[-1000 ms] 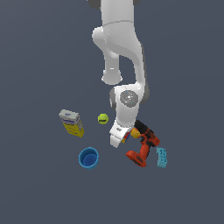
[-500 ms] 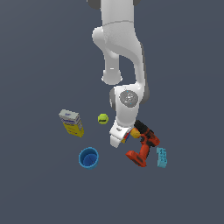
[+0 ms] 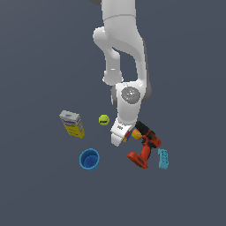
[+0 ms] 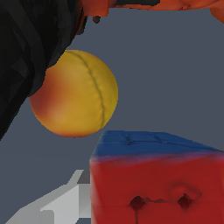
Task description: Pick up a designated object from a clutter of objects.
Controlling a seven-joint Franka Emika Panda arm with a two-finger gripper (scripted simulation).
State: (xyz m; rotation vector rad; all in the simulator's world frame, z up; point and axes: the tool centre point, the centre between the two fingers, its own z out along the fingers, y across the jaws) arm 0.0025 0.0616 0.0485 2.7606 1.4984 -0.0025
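From my seat the gripper (image 3: pixel 120 136) is down right beside the power drill (image 3: pixel 145 150), and I can't tell how wide it's open. The puzzle cube (image 4: pixel 157 179) sits at the lower right of the wrist view, next to an orange-yellow ball (image 4: pixel 74 100).

At frame centre the white end effector (image 3: pixel 120 136) hangs low beside the red-orange drill (image 3: pixel 145 149); blue cup (image 3: pixel 89 159) sits lower left.

Flat, even simulator light — soft textures, no cast shadows.
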